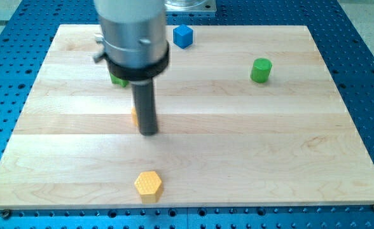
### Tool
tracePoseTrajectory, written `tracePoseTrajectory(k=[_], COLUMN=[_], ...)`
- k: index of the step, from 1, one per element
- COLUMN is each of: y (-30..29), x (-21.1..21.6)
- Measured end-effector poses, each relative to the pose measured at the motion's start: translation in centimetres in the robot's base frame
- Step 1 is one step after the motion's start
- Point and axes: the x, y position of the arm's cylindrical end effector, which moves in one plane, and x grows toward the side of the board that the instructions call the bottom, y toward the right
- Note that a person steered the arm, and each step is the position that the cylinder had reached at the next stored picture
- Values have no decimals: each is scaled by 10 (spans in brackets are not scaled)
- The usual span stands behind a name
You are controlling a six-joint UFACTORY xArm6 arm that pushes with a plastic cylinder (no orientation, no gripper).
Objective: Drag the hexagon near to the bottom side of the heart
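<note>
Approach step: my tip [149, 132] sits mid-frame, well above the yellow hexagon [148, 184] at bottom centre; no jaws on this rod. Heart not identifiable; next, get behind the hexagon.

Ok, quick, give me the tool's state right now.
No gripper: my tip is a bare rod, holding nothing.
It sits on the board above the yellow hexagon, apart from it, an orange block peeking out beside it.

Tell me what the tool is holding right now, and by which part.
Nothing is held: the tool is a bare rod. My tip rests on the board beside a small orange block mostly hidden behind it, well above the yellow hexagon.
</note>
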Motion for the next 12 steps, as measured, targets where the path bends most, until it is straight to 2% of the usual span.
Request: tracePoseTrajectory(k=[1, 2, 3, 4, 5, 6, 7, 8, 9, 10, 11, 12], y=[47, 18, -25, -25, 73, 138, 95, 79, 4, -22, -6, -61], x=[14, -13, -15, -23, -4, 58, 136, 138, 126, 111, 137, 129])
